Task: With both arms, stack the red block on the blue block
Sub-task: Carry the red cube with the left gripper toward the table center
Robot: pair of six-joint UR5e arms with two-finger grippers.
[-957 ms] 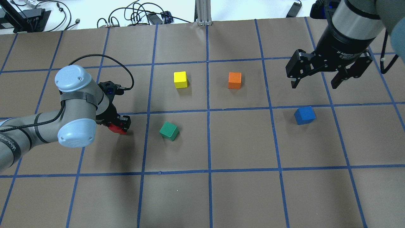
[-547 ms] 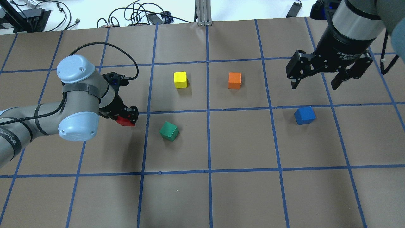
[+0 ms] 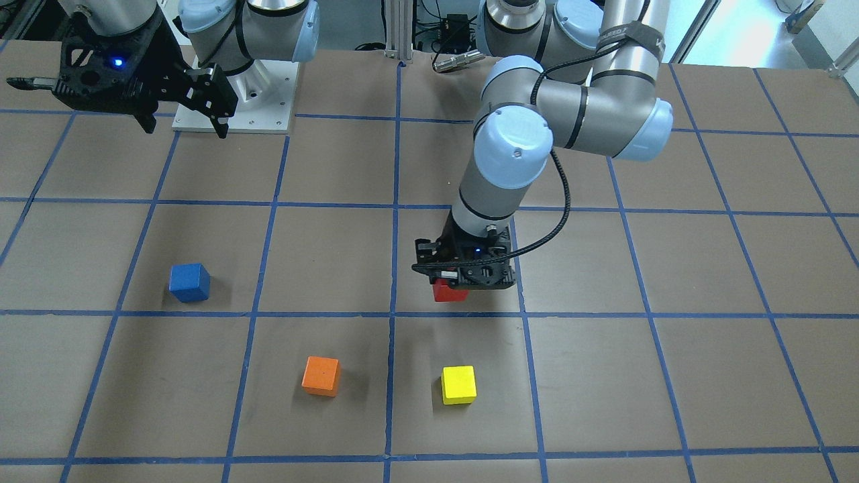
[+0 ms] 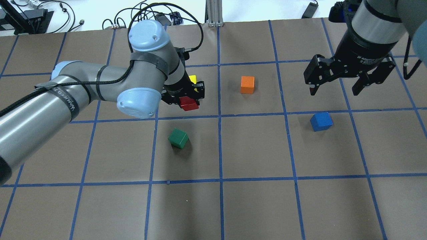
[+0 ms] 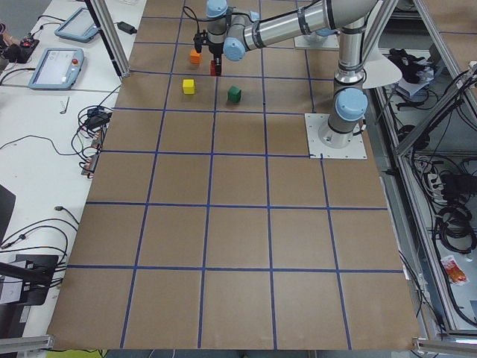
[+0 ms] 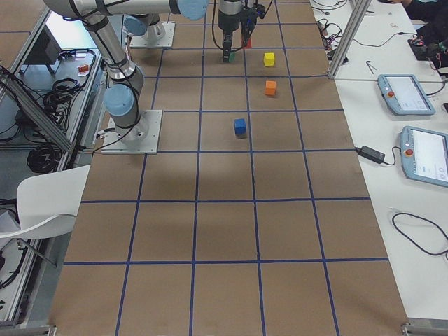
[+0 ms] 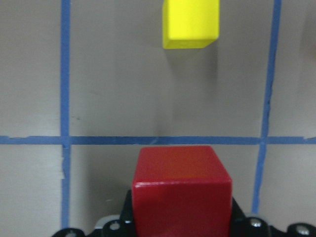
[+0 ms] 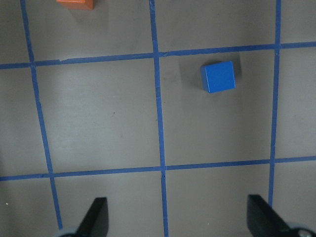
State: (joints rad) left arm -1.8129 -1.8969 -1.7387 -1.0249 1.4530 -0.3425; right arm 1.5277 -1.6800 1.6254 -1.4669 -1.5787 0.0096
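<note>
Brown table (image 4: 253,206) bears four cubes (image 4: 178,138); left gripper (image 4: 187,102) clamps one red block (image 7: 182,192); right gripper (image 4: 334,90) spread wide, empty.

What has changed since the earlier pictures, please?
The left gripper, shut on the red block, carried it rightward and forward, toward the yellow block. The right gripper stays open and raised; the blue block, green block and orange block have not moved.

red block (image 7: 182,192): matte red | blue block (image 4: 321,121): blue | green cube (image 4: 178,138), orange cube (image 4: 247,84), yellow cube (image 3: 459,384): solid colour | table (image 4: 253,206): brown, blue tape grid | left arm (image 4: 100,83), right arm (image 4: 377,20): silver-grey, light-blue joint caps | left gripper (image 3: 466,278), right gripper (image 4: 333,90): black, blue light
</note>
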